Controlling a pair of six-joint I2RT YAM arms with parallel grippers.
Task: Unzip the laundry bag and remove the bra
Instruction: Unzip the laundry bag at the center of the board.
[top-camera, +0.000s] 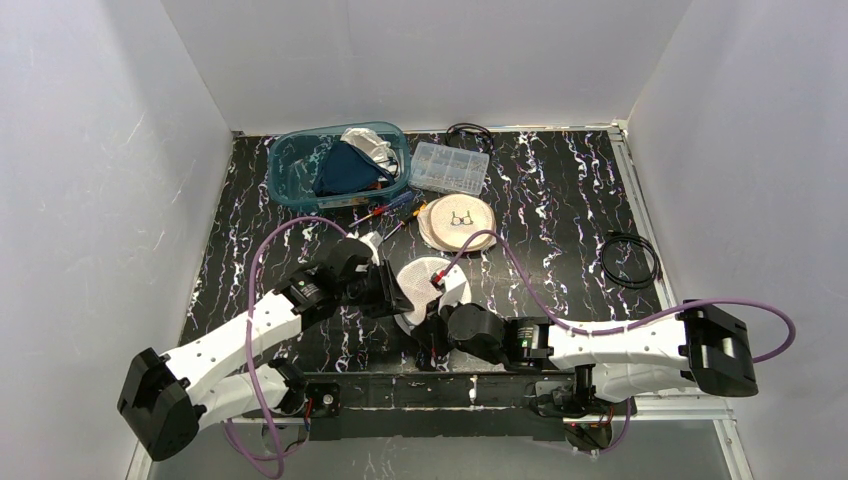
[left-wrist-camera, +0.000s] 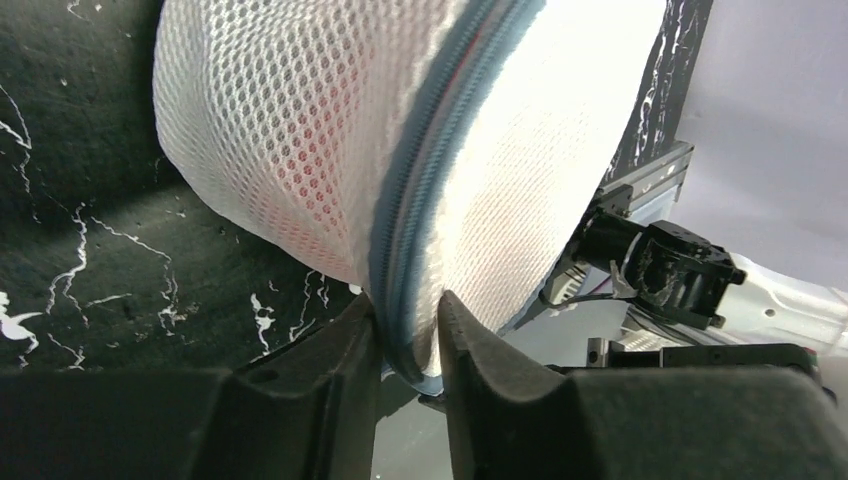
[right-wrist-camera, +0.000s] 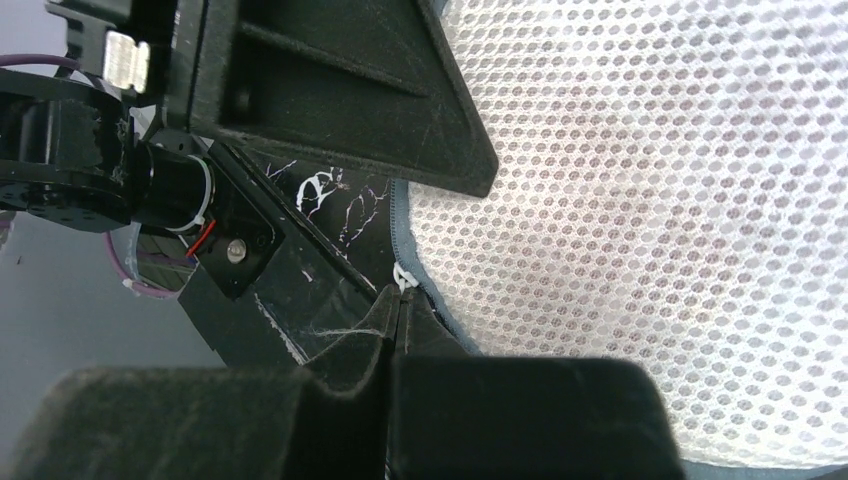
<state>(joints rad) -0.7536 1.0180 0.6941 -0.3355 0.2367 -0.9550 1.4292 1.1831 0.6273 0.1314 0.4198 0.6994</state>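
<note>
The laundry bag (top-camera: 428, 283) is a round white mesh pouch with a blue-grey zipper seam (left-wrist-camera: 420, 170), propped up on edge between both arms. A pinkish shade shows through the mesh (left-wrist-camera: 300, 175); I take this for the bra inside. My left gripper (left-wrist-camera: 408, 330) is shut on the bag's zipper seam at its lower rim and stands at the bag's left side (top-camera: 393, 296). My right gripper (right-wrist-camera: 400, 300) is shut, with the white zipper pull (right-wrist-camera: 404, 277) sticking out at its tips, at the bag's near edge (top-camera: 432, 322).
A teal bin (top-camera: 292, 150) of clothes stands at the back. Beside it are a clear parts box (top-camera: 449, 166), a beige round pouch (top-camera: 459, 222) and some screwdrivers (top-camera: 390, 210). A coiled black cable (top-camera: 629, 260) lies at the right.
</note>
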